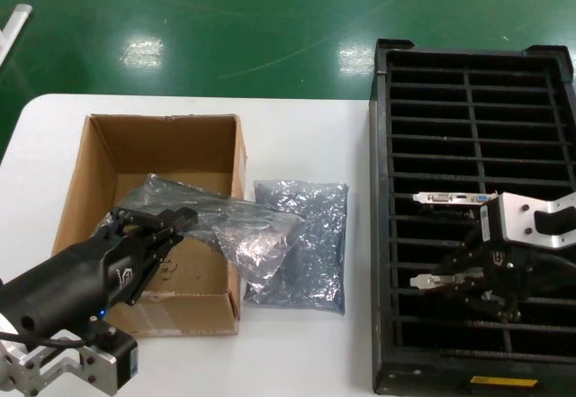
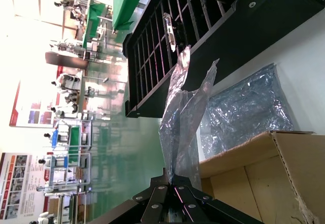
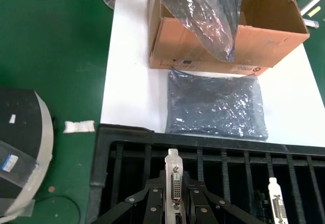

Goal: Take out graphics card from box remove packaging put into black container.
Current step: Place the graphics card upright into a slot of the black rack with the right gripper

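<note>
Nearly done: the right gripper, clamped on the graphics card, lowers it into the black container at the bench's right edge, apparently beside another card, while the left gripper pinches the emptied packaging over the box.

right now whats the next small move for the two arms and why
Probably the right gripper lowers its graphics card fully into the black container slot and lets go: its jaws are shut on the bracket above the ribs. The left gripper holds the empty bag over the box and could drop it.
</note>
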Motion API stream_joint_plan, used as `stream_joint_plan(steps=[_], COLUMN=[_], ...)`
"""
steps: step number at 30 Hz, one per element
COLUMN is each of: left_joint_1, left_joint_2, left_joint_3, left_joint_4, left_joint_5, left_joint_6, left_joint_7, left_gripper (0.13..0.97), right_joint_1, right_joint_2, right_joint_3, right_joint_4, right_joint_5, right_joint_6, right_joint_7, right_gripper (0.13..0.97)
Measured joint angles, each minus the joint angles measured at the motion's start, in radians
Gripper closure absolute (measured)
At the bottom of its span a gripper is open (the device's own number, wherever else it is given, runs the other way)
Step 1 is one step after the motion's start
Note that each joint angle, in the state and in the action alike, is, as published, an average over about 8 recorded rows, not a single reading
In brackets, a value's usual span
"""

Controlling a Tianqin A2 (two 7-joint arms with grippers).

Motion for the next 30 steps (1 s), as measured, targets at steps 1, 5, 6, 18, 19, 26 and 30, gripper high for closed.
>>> stream_joint_plan(steps=[1, 5, 6, 18, 19, 26, 30], left_joint_1=[0.000, 0.000, 0.000, 0.000, 0.000, 0.000, 0.000], left_joint_2=[0.000, 0.000, 0.000, 0.000, 0.000, 0.000, 0.000], left_joint_3=[0.000, 0.000, 0.000, 0.000, 0.000, 0.000, 0.000], left_joint_4=[0.000, 0.000, 0.000, 0.000, 0.000, 0.000, 0.000], left_joint_5=[0.000, 0.000, 0.000, 0.000, 0.000, 0.000, 0.000], left_joint_6=[0.000, 0.000, 0.000, 0.000, 0.000, 0.000, 0.000], left_joint_7=[0.000, 0.000, 0.000, 0.000, 0.000, 0.000, 0.000], left_gripper=[0.959, 0.959, 0.959, 0.959, 0.959, 0.959, 0.959], right_joint_1=[-0.002, -0.006, -0.006, -0.019, -0.022, -0.039, -0.044], right_joint_2=[0.000, 0.003, 0.004, 0.024, 0.025, 0.028, 0.023], right_joint_3=[0.001, 0.007, 0.009, 0.030, 0.029, 0.019, 0.013], right_joint_4=[0.002, 0.018, 0.023, 0.073, 0.071, 0.038, 0.015], right_joint_5=[0.003, 0.019, 0.023, 0.055, 0.051, 0.021, 0.006], right_joint_6=[-0.003, -0.015, -0.019, -0.033, -0.031, -0.006, 0.008], right_joint_7=[0.004, 0.024, 0.029, 0.072, 0.070, 0.045, 0.030], right_gripper=[0.908, 0.908, 0.908, 0.908, 0.908, 0.908, 0.908])
